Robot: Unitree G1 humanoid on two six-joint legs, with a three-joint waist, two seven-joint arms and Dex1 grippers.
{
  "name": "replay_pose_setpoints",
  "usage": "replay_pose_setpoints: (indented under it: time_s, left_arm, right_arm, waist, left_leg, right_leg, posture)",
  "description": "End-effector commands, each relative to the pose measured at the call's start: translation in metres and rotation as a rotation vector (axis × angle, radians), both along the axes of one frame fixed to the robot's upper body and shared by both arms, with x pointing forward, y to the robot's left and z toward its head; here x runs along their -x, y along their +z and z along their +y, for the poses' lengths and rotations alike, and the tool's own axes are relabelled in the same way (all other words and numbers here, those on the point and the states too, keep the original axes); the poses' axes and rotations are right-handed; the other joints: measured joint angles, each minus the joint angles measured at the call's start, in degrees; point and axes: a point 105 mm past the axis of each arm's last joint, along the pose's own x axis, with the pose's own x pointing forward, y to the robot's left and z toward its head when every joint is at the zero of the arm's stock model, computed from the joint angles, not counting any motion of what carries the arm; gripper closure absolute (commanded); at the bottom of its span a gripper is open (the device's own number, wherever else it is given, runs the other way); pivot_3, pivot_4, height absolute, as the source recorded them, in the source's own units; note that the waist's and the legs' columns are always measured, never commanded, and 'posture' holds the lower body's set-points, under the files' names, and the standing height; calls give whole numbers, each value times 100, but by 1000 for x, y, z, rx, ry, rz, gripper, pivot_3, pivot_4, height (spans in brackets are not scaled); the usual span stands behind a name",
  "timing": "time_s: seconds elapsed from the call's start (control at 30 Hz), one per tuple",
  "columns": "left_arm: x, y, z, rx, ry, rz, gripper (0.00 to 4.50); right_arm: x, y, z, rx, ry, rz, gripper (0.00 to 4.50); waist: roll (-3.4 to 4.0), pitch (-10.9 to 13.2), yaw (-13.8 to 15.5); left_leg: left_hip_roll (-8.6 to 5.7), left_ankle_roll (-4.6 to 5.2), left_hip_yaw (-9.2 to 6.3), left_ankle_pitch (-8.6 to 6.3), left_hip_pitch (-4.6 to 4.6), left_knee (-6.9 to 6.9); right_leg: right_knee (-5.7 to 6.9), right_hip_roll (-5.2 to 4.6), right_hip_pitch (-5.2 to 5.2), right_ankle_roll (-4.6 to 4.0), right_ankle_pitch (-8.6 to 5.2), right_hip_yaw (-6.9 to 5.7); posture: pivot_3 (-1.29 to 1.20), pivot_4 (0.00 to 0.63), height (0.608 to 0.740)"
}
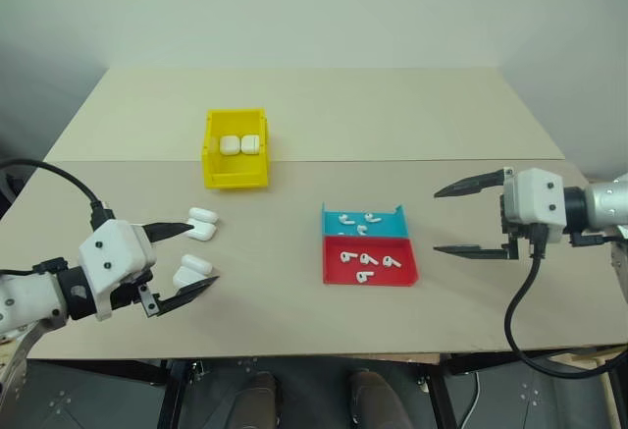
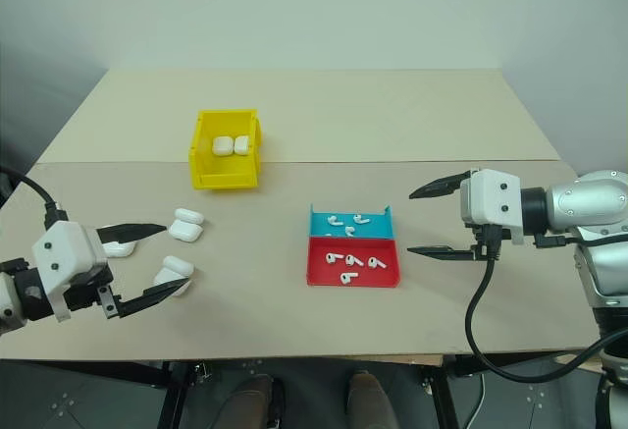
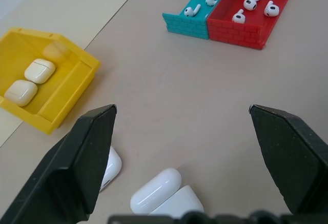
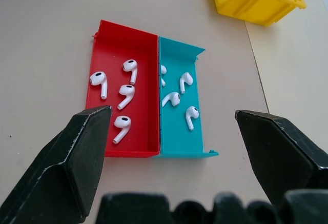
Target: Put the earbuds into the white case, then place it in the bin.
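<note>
The left gripper [image 1: 190, 259] hangs spread wide and empty over loose cases [image 1: 202, 224] left of the bin [image 1: 235, 169], where two more cases [image 3: 31, 81] sit abreast in the left wrist view. The right gripper [image 1: 444, 220], also agape, hovers right of the trays; its wrist view counts four earbuds [image 4: 117, 97] in the red tray [image 4: 147, 55] and four in the blue tray [image 4: 197, 131].

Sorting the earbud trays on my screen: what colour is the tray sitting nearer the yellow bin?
Blue; the blue tray lies on the bin's side, clearest in the right wrist view.
</note>
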Motion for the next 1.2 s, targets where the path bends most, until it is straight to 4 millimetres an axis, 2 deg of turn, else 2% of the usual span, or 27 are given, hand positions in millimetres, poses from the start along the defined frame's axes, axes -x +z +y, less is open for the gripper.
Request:
replay_pose_setpoints:
  time_s: [0.03,0.27,0.4,0.67,0.73,0.9,1.13,1.2]
  left_arm:
    - [1,16,-3,1,0,-65,0]
    - [1,11,-1,-30,48,-58,0]
    - [-4,14,1,9,188,-122,0]
    - [5,25,-2,66,456,-145,0]
    - [7,15,3,24,512,-34,0]
    - [24,-12,25,-209,678,226,0]
    - [9,-15,38,-272,700,465,0]
    - [6,-11,34,-298,671,532,0]
  right_arm:
    - [2,10,-1,17,6,-48,34]
    - [2,6,0,15,7,-38,34]
    - [5,2,0,13,10,-15,34]
    - [14,-4,-1,30,11,30,34]
    - [16,-8,-2,26,10,50,34]
    - [17,-21,4,25,9,80,34]
    - [15,-28,13,22,11,90,34]
    - [17,-28,11,24,3,99,34]
  waist:
    - [0,0,-1]
    - [0,0,-6]
    - [0,0,1]
    - [-1,0,0]
    - [-2,0,1]
    - [1,0,-16]
    - [-1,1,11]
    - [-7,4,16]
  left_leg:
    - [0,0,0,0,0,0]
    - [0,0,0,0,0,-1]
    - [0,0,-1,0,1,0]
    - [-1,0,-10,0,4,0]
    - [-1,0,-16,0,11,0]
    - [-4,0,-42,0,10,-1]
    - [-10,-3,-25,2,13,-4]
    - [-10,-3,-21,2,10,-8]
  right_leg:
    - [0,0,0,0,0,0]
    - [0,0,-1,0,0,0]
    - [0,-1,1,0,0,0]
    - [2,-2,6,2,1,1]
    - [5,0,11,2,1,0]
    - [7,-9,5,4,-1,4]
    - [8,1,8,0,-1,-3]
    - [4,-1,4,0,-2,-1]
  posture:
    - [0,150,740]
    - [0,150,740]
    - [0,150,740]
    - [0,150,740]
    - [0,150,740]
    - [0,150,740]
    - [0,150,740]
    - [0,150,740]
